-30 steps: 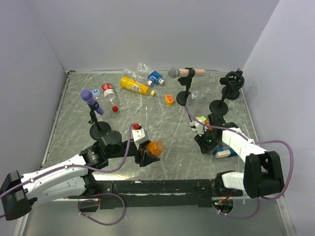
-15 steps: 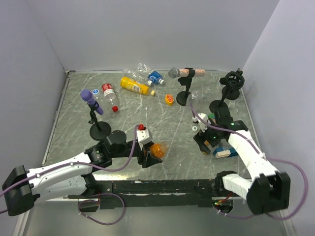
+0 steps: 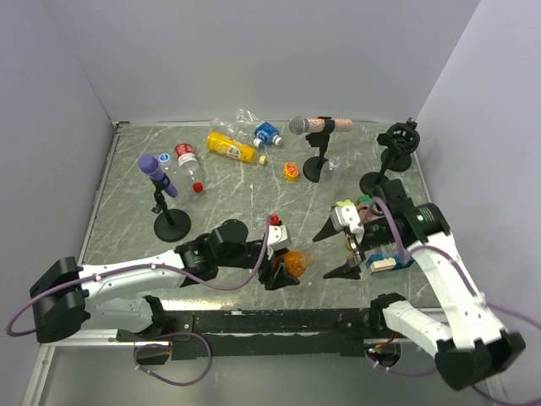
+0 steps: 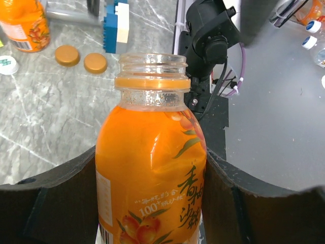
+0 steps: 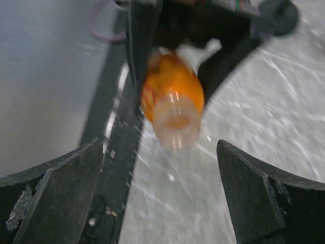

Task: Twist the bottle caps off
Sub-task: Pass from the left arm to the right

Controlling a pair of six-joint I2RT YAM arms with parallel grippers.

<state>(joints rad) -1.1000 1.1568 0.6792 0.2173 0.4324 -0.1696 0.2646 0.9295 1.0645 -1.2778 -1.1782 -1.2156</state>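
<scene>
Moved: my left arm has swung the orange bottle (image 4: 152, 127) rightward toward the middle of the table (image 3: 254, 199), and my right wrist has turned to face it, its jaws gone from about half open to wide apart.
Left gripper (image 4: 151, 168): pinching the orange bottle at its belly, one finger on each side, neck pointing away from the wrist.
Right gripper (image 5: 160, 145): spread wide, nothing between the fingers, the bottle's mouth facing it and a little way off.
Orange bottle: held off the table near the front rail, and already open (bare threads, only the orange ring left on the neck).
Step, as I judge it: this one is finished, so I read the approach as a hand-over or a set-down, not another twist.
Doing it well: I line the right jaws up on the body, not the open mouth, close before the left lets go, and need not keep the neck up because it looks empty.
Second orange bottle (image 4: 23, 23): on the table near the blue-and-white block (image 4: 116, 25), top out of view.
Loose caps (image 4: 67, 55): two orange-brown ones lying side by side beside that block.
</scene>
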